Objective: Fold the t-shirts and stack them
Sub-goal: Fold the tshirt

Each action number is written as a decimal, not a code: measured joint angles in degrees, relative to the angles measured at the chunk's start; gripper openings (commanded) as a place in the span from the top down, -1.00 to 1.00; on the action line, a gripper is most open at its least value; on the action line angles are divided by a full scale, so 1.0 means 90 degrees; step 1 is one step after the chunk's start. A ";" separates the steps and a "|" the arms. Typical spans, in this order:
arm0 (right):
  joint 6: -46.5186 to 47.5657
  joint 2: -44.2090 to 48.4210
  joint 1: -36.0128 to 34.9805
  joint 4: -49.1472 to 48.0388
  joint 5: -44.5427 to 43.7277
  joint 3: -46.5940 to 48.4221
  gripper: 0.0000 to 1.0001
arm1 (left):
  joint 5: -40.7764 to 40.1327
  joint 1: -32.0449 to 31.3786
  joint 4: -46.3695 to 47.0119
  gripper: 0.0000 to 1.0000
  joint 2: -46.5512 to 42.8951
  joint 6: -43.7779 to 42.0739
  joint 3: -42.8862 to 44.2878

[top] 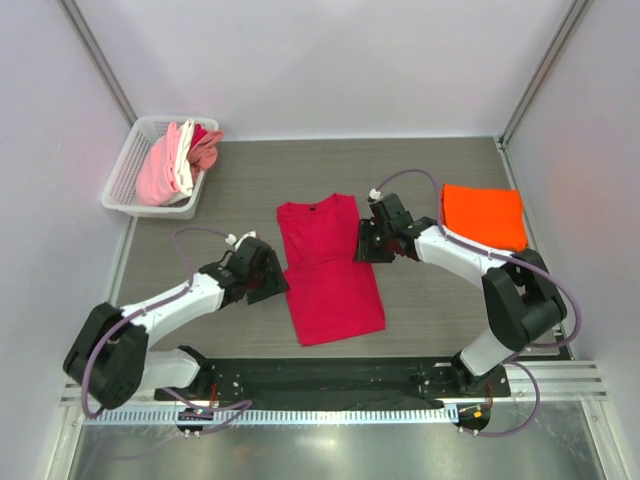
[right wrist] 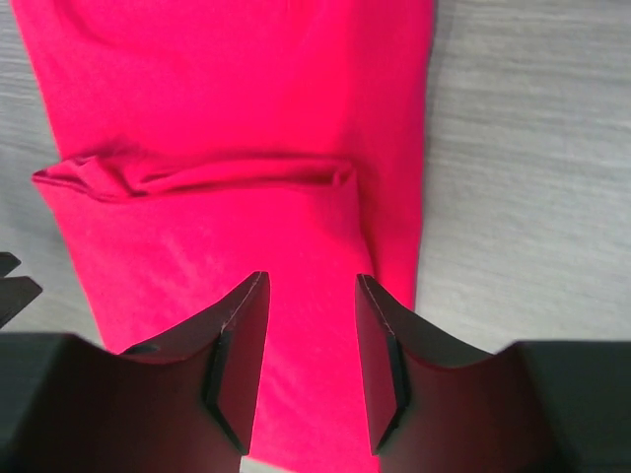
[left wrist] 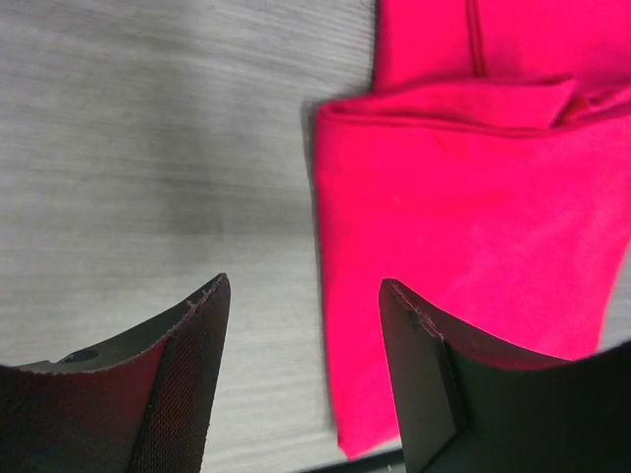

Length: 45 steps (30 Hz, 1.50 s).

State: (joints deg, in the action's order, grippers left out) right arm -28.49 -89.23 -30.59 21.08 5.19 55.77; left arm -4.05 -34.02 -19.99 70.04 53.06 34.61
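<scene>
Left gripper (left wrist: 301,286) first: we see its two fingers spread wide with nothing between them, hanging over bare tabletop right at the 9 o'clock edge of the crimson t-shirt (top: 325,270). We find the right gripper (right wrist: 311,281) parted less widely, also holding nothing, poised above the same shirt's cloth on its 3 o'clock side. That shirt lies flat in the middle of the table (top: 440,290), narrowed to a long strip with its collar toward 12 o'clock. Both wrist views show a soft ridge crossing it where one layer lies over another. At 2 o'clock from it, well apart, we see one orange t-shirt (top: 485,215) folded into a neat rectangle near the table's right edge. At 10 o'clock, in the far left corner, one white slatted basket (top: 125,165) holds a bundle of more shirts: a pink one (top: 155,180), a white one (top: 185,160) and a coral-pink one (top: 207,148); we cannot count them for certain. So we count two arms, two shirts on the table and one basket. Grey wood-grain covers the table, pale walls with metal corner posts close it in, and a black base plate (top: 330,380) lies along the near edge at 6 o'clock.
</scene>
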 measured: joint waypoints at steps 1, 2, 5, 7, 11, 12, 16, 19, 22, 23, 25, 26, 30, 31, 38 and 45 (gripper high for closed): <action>0.0029 -0.0126 -0.0005 -0.0034 -0.0002 0.0051 0.11 | 0.0000 0.0005 0.0063 -0.25 0.0172 -0.0029 0.0041; 0.0058 -0.0250 -0.0007 -0.0058 -0.0017 0.0112 0.11 | 0.0000 0.0005 0.0155 -0.25 0.0396 -0.0080 0.0104; 0.0143 -0.0556 -0.0012 -0.0117 -0.0053 0.0240 0.11 | -0.0017 0.0007 0.0359 -0.24 0.0923 -0.0151 0.0328; 0.0177 -0.0702 -0.0012 -0.0155 -0.0090 0.0284 0.11 | -0.0051 0.0019 0.0459 -0.24 0.1144 -0.0168 0.0444; 0.0231 -0.0886 -0.0012 -0.0214 -0.0124 0.0318 0.21 | -0.0109 0.0041 0.0646 -0.18 0.1387 -0.0165 0.0590; 0.0248 -0.0925 -0.0012 -0.0245 -0.0121 0.0321 0.23 | -0.0126 0.0041 0.0690 -0.14 0.1430 -0.0163 0.0614; 0.0299 -0.1047 -0.0012 -0.0350 -0.0117 0.0328 0.40 | -0.0192 0.0058 0.0789 0.04 0.1579 -0.0158 0.0692; 0.0325 -0.1049 -0.0012 -0.0376 -0.0114 0.0340 0.62 | -0.0219 0.0090 0.0828 0.19 0.1702 -0.0170 0.0763; 0.0335 -0.1049 -0.0012 -0.0396 -0.0095 0.0398 0.83 | -0.0233 0.0126 0.0879 0.27 0.1826 -0.0206 0.0843; 0.0335 -0.1049 -0.0012 -0.0401 -0.0087 0.0420 0.88 | -0.0238 0.0131 0.0908 0.28 0.1863 -0.0216 0.0857; 0.0330 -0.1049 -0.0017 -0.0437 -0.0063 0.0437 0.93 | -0.0243 0.0134 0.0959 0.30 0.1933 -0.0255 0.0903; 0.0330 -0.1049 -0.0019 -0.0447 -0.0061 0.0437 0.95 | -0.0245 0.0134 0.0967 0.32 0.1972 -0.0262 0.0935; 0.0328 -0.1049 -0.0022 -0.0464 -0.0039 0.0437 0.97 | -0.0236 0.0143 0.1052 0.98 0.2154 -0.0284 0.1047; 0.0328 -0.1049 -0.0022 -0.0469 -0.0039 0.0437 0.98 | -0.0231 0.0146 0.1073 1.00 0.2188 -0.0287 0.1056; 0.0323 -0.0867 -0.0022 -0.0481 -0.0036 0.0410 0.98 | -0.0219 0.0148 0.0950 1.00 0.1982 -0.0316 0.1056; 0.0301 0.0109 -0.0024 -0.0461 -0.0114 0.0153 0.98 | -0.0214 0.0146 0.0811 1.00 0.0933 -0.0457 0.1032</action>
State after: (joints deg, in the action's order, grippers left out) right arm -25.78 -88.25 -30.81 16.93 4.16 57.14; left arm -5.98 -32.71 -12.69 78.43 48.95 43.90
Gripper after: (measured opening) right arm 0.057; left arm 0.014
